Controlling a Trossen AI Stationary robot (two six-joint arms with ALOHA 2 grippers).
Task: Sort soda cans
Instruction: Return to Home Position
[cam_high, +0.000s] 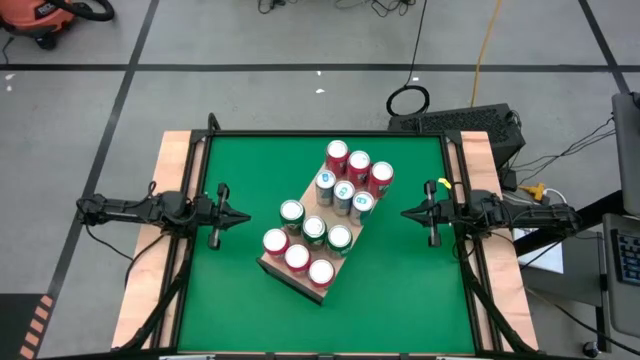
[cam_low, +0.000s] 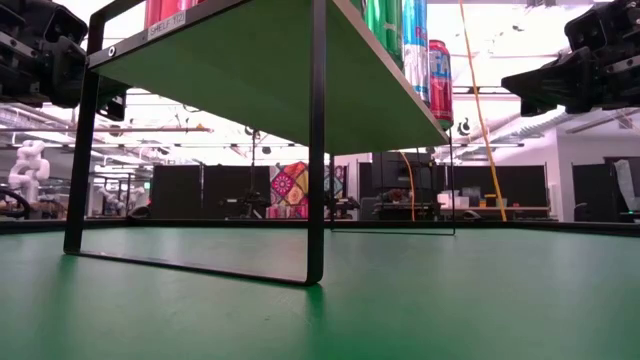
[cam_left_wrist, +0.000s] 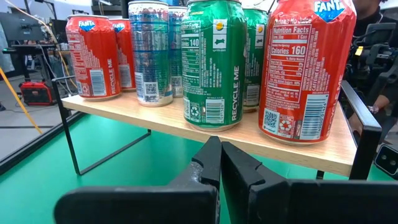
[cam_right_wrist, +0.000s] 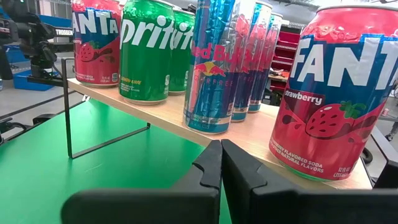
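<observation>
Several soda cans, red, green and blue, stand upright in close rows on a light wooden shelf board (cam_high: 300, 272) raised on black wire legs (cam_low: 317, 150) in the middle of the green table. Red cans (cam_high: 338, 152) are at the far end, blue cans (cam_high: 343, 192) in the middle, green cans (cam_high: 291, 212) and red cans (cam_high: 297, 257) at the near end. My left gripper (cam_high: 246, 216) is shut and empty, left of the shelf. My right gripper (cam_high: 404, 213) is shut and empty, right of it. The left wrist view (cam_left_wrist: 205, 62) and the right wrist view (cam_right_wrist: 210, 68) show the cans on the board.
The green mat (cam_high: 230, 300) lies open on both sides of the shelf and at the near edge. Wooden side strips (cam_high: 150, 270) and a black frame (cam_high: 320, 133) border the table. Cables and a black ring (cam_high: 408, 100) lie on the floor beyond the far edge.
</observation>
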